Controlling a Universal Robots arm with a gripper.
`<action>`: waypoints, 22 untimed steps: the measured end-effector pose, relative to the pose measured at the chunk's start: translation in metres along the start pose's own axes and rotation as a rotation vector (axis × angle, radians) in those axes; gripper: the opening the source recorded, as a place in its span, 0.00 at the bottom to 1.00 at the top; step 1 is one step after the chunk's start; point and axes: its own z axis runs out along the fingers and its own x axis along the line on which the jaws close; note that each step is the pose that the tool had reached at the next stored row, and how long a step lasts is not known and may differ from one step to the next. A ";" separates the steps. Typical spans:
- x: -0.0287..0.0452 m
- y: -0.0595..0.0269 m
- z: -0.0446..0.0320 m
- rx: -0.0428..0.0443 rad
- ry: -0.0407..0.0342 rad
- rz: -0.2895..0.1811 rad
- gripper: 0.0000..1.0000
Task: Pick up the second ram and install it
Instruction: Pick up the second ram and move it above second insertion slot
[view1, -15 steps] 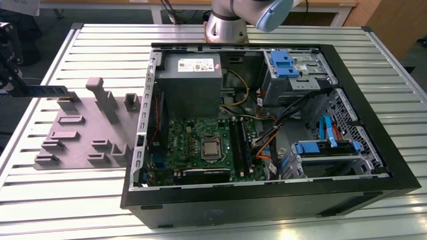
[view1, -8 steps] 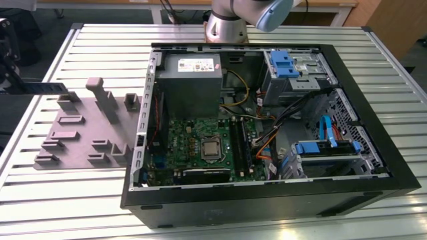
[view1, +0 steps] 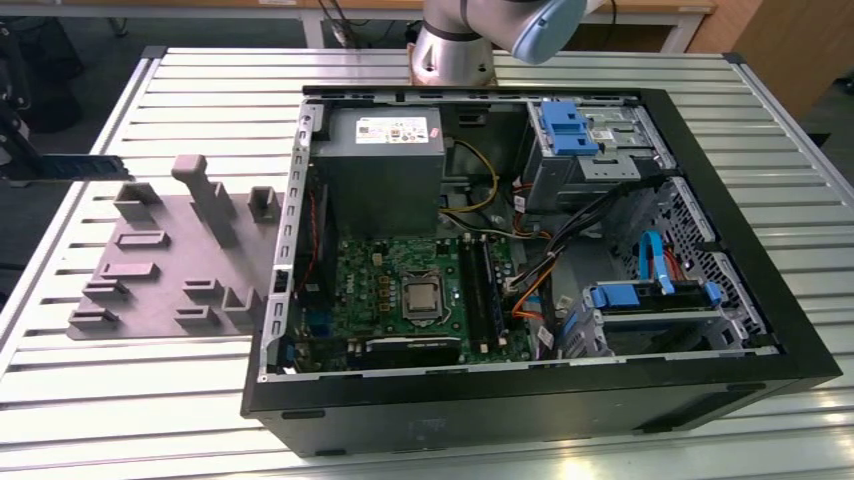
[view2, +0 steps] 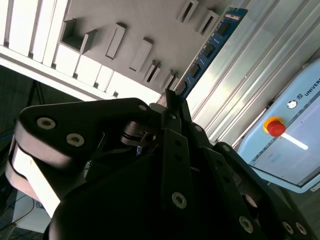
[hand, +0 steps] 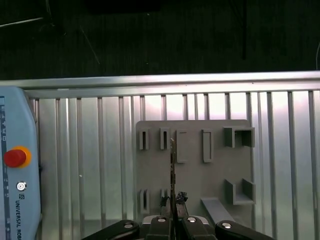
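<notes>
Matt plastic holder (hand: 192, 170), shiny ribbed metal table (hand: 80, 150)

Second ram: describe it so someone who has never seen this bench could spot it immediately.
Find the open computer case on the slatted metal table, then the grey holder tray on the exterior view's left. Over that tray the gripper pinches the second ram, a thin dark-blue stick with black chips, unlike the grey blocks below.

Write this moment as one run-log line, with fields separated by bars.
gripper: shut on second ram | ram: above grey holder, outside computer case | install: not yet done
</notes>
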 end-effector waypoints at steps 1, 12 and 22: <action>0.0000 0.0000 -0.0016 -0.0001 0.0001 0.000 0.14; -0.0001 0.0002 -0.0173 0.0000 0.0000 -0.005 0.14; -0.0002 -0.0007 -0.0176 -0.0002 0.0002 -0.012 0.14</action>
